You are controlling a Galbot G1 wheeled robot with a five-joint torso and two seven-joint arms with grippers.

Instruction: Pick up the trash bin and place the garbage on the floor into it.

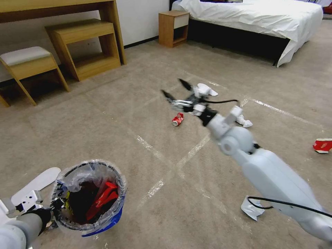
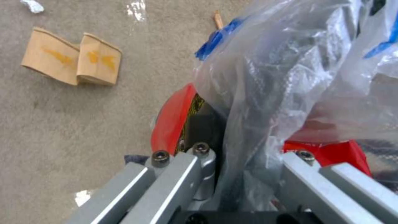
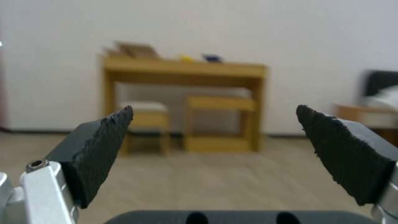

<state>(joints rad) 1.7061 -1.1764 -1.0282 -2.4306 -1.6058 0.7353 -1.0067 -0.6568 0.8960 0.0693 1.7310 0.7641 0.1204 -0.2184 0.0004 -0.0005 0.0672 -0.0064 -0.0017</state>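
Gripping crinkly-bagged round trash bin rim w/ left gripper; right gripper serrated fingers spread, empty.

Bag-lined trash bin upright, red wrapper inside — crushed can, carton on carpet.

Head camera looks down — wrist cameras close (right faces desk).

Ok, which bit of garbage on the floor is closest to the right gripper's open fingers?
The crushed red can, lying on the carpet just below the right gripper. The red-white carton and crumpled white paper lie farther off.
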